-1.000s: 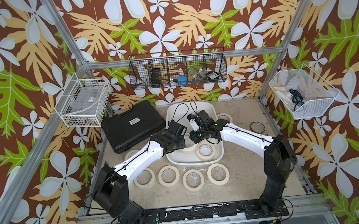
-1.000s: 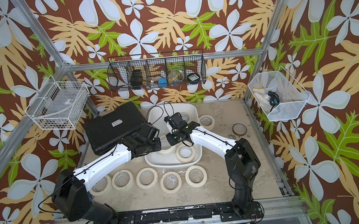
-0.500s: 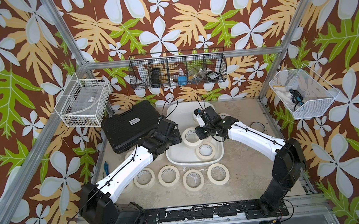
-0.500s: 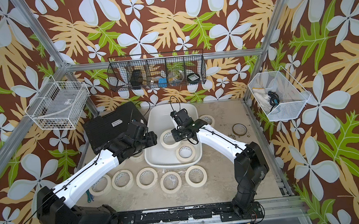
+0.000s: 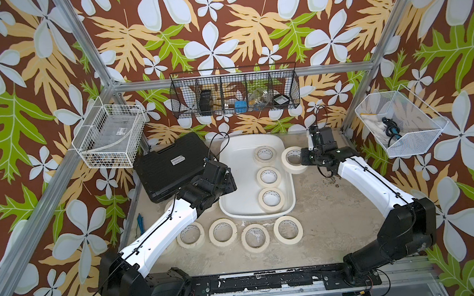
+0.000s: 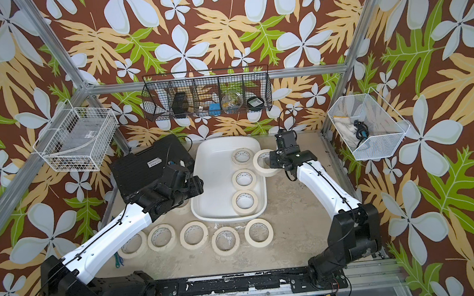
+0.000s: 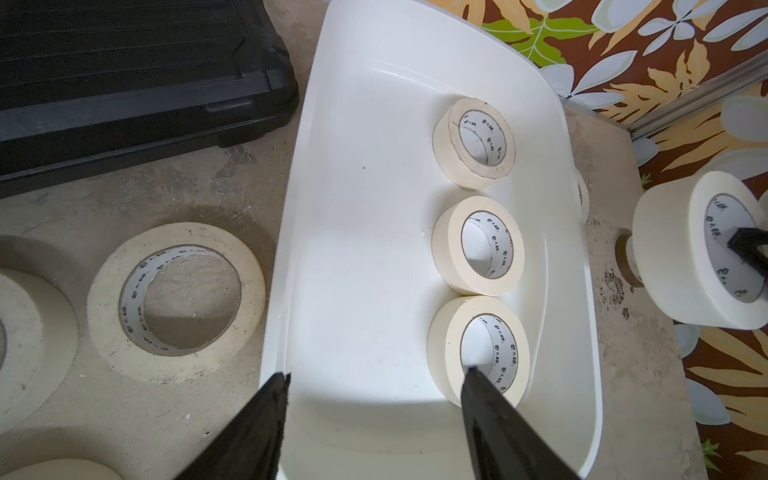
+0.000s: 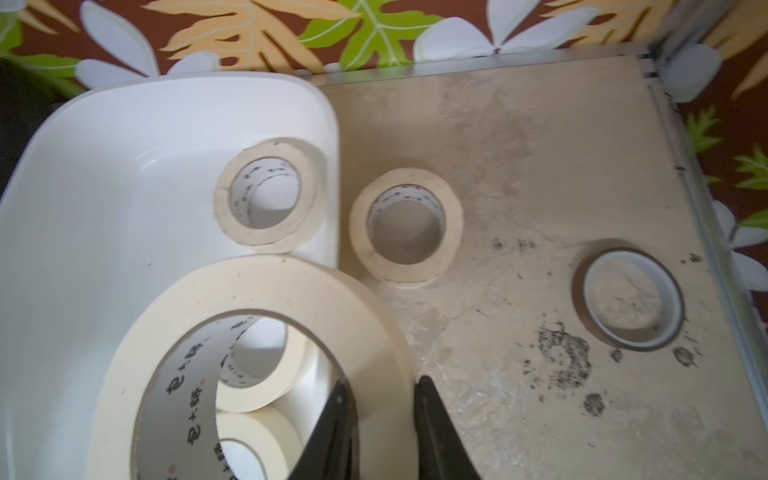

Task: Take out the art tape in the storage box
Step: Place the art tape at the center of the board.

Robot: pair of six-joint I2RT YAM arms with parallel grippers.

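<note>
While floral walls (image 5: 219, 37) close round the beige table (image 5: 325, 211), the white storage box (image 5: 239, 169) sits mid-table, three art tape rolls (image 5: 277, 177) lined along its right side. Right gripper (image 8: 382, 384), stretched far out, pinches a fourth roll (image 5: 285, 162) by its wall, lifted just outside the box's right rim. Left gripper (image 7: 376, 373) hangs by the box's left side, fingers (image 7: 257, 415) spread, empty, with more rolls (image 5: 244, 240) lining the table's front.

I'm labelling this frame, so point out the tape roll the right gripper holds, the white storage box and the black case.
held tape roll (image 8: 266, 282), right wrist view, flat face
storage box (image 5: 239, 169), a top view, bare floor
black case (image 5: 161, 173), a top view, lid
</note>
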